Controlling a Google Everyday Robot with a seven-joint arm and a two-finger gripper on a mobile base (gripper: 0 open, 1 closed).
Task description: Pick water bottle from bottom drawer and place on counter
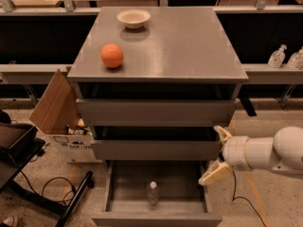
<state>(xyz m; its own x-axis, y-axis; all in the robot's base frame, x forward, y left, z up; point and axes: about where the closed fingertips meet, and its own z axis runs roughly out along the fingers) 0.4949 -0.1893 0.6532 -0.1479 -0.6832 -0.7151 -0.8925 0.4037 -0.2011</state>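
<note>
The gripper [218, 154] was seen spread wide, with nothing held. Below it, toward the cabinet's middle, the water bottle [152, 193], clear, ribbed and white-capped, was seen upright in the open bottom drawer [156, 217].

Around the bottom drawer [127, 186]
Water bottle [152, 192] stands inside it; counter [189, 46], ball [112, 56] and bowl [134, 18] above it; gripper [216, 154] just right of it.

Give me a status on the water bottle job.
Done: the bottom drawer is pulled open, with the water bottle standing inside. In hand: the end effector hangs open to the drawer's right, holding nothing. Left: reach in, grasp the bottle, lift it onto the counter, which holds an orange ball and a bowl.
</note>
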